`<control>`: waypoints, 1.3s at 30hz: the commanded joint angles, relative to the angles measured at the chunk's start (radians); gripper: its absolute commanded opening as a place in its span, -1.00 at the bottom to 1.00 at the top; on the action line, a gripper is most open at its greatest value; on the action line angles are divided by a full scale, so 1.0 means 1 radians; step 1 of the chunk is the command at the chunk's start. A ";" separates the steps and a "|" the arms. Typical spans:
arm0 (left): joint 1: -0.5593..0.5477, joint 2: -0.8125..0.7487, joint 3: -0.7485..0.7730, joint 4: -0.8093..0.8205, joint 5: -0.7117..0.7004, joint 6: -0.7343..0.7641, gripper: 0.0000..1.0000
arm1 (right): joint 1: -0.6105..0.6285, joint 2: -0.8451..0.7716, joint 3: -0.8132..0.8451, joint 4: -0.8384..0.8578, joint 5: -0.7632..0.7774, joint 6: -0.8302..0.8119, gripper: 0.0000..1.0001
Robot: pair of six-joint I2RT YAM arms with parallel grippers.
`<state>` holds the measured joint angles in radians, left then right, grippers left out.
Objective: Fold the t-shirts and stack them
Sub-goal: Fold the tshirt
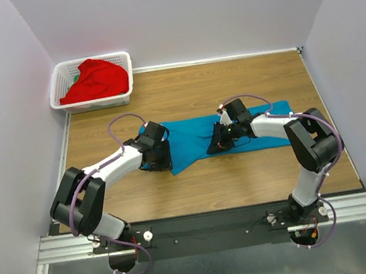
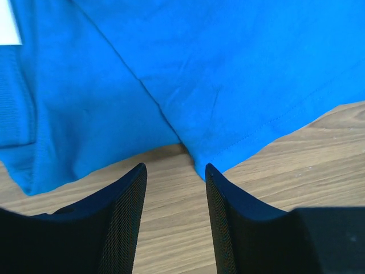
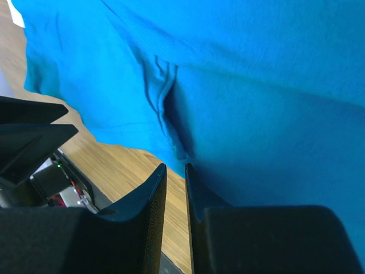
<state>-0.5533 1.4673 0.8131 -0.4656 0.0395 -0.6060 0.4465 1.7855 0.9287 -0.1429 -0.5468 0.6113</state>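
Teal t-shirt [image 1: 190,143] lay flat mid-worktop [image 1: 242,176]; red t-shirt [image 1: 94,78] in basket [image 1: 98,105], far-left corner. Cloth looked soft, light, limp, so prob. best nipped at hem/corners. Left gripper [image 2: 174,171] spread, hem just off tips. Right gripper [image 3: 174,168] nearly together at hem; pinching or not, couldn't tell.

We log the teal-blue t-shirt [image 1: 190,139] as plain, its hem stitching the same colour. At far left, the bright red t-shirt [image 1: 97,77] is also plain. The basket [image 1: 91,105] is white lattice. The worktop [image 1: 242,176] is mid-brown wood grain. The left hand [image 2: 174,171] and right hand [image 3: 175,171] are black, and the left fingers [image 2: 125,217] are finely cross-hatched.
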 commanded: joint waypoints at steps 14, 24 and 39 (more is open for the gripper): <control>-0.059 0.103 0.046 -0.008 0.046 0.018 0.06 | 0.012 -0.003 -0.016 0.019 0.068 -0.036 -0.42; -0.086 0.130 0.055 -0.010 0.051 0.015 -0.23 | 0.020 0.011 0.005 0.026 0.065 -0.051 -0.40; -0.088 0.114 0.051 -0.013 0.051 0.017 -0.99 | 0.035 0.046 0.032 0.032 0.068 -0.068 -0.39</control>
<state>-0.6327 1.5806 0.8669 -0.4591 0.0746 -0.5919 0.4721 1.8000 0.9352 -0.1238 -0.5056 0.5667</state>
